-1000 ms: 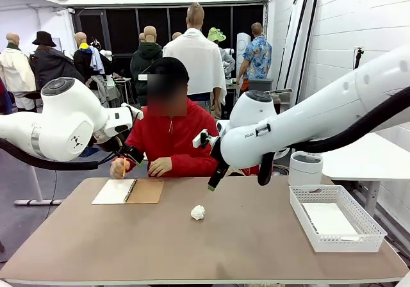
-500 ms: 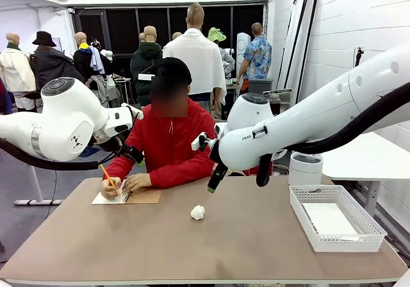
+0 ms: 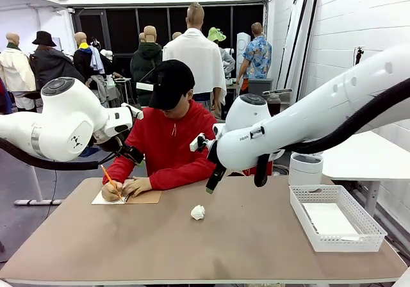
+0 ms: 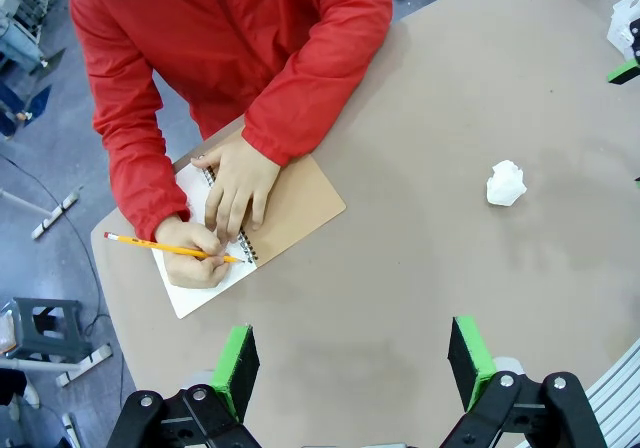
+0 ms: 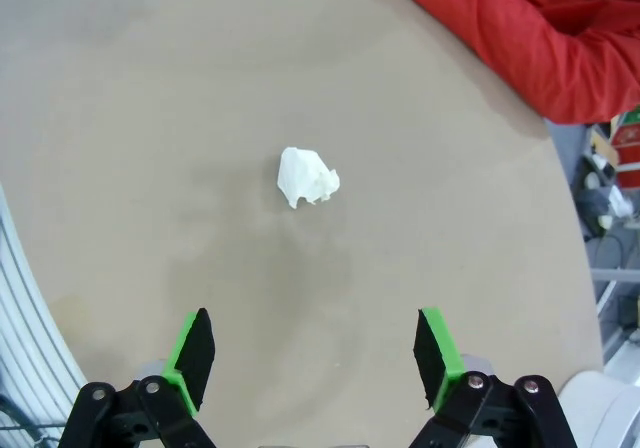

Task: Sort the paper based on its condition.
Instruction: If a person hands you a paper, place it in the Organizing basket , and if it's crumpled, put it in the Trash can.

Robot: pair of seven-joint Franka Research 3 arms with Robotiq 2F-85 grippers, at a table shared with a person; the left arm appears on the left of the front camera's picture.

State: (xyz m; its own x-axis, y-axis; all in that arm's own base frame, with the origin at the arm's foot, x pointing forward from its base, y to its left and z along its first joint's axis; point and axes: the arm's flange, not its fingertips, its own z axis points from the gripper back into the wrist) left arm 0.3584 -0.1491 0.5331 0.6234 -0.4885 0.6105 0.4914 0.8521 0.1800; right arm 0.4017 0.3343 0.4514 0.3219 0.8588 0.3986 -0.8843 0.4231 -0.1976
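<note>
The crumpled ball of paper (image 3: 198, 212) is sitting alone near the middle of the bench (image 3: 243, 252). A flat sheet (image 3: 330, 219) is lying in the white basket (image 3: 295, 200) off to the robot's right, well apart from the ball. In the right wrist view I'm looking down on that ball just ahead of the right jaws, which are standing spread wide with nothing between the green pads (image 5: 193, 356). I'm judging the step in hand to be picking up the ball. I'm planning to bring the right jaws forward until the ball is lying midway between the pads, then descend straight until the tips are almost touching the bench. I'm aiming to close gently, since a wad this light is likely to skid away if one pad reaches it first. The left jaws are also hanging spread and empty above the bench, and I'm not planning to use them here. At the far side the person is writing with a pencil (image 4: 170, 248) in the notebook (image 4: 300, 203), both hands well apart from the ball, so I'm not expecting to crowd them.
</note>
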